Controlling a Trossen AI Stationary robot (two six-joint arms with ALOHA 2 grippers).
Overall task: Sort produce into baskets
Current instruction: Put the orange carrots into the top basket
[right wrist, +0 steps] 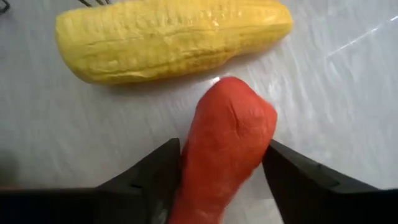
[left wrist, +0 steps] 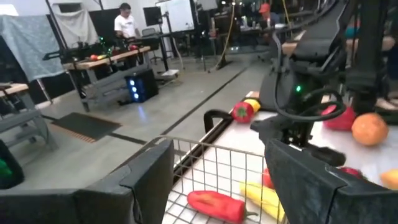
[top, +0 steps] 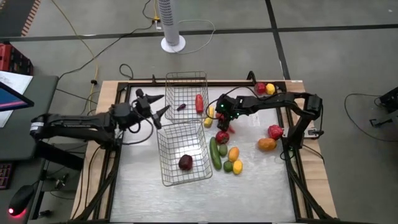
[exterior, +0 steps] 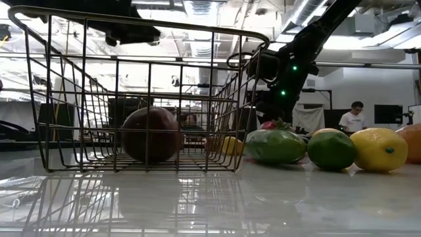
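Observation:
My right gripper (top: 222, 124) reaches down at the table's middle, right of the two wire baskets, closing on an orange-red piece of produce (right wrist: 227, 143). A yellow corn cob (right wrist: 168, 37) lies on the table just left of it. My left gripper (top: 155, 106) hangs open and level at the left rim of the far basket (top: 186, 79), holding nothing. That basket holds a red pepper (top: 199, 102) and a small dark purple piece (top: 181, 106). A dark red round fruit (top: 185, 162) lies in the near basket (top: 165, 155). My right gripper is closing on the orange-red piece from its two sides (right wrist: 189, 155) with the two fingers. The fingers slant down from the table's right side and lie along the piece. Its rounded end (right wrist: 239, 99) sticks out past the fingertips; it seems to rest on the table.
A cucumber (top: 215, 152), an orange fruit (top: 233, 154), a lime (top: 228, 166) and a lemon (top: 237, 167) lie right of the near basket. More red and orange pieces (top: 271, 137) lie farther right, and two (top: 265, 89) at the far right corner.

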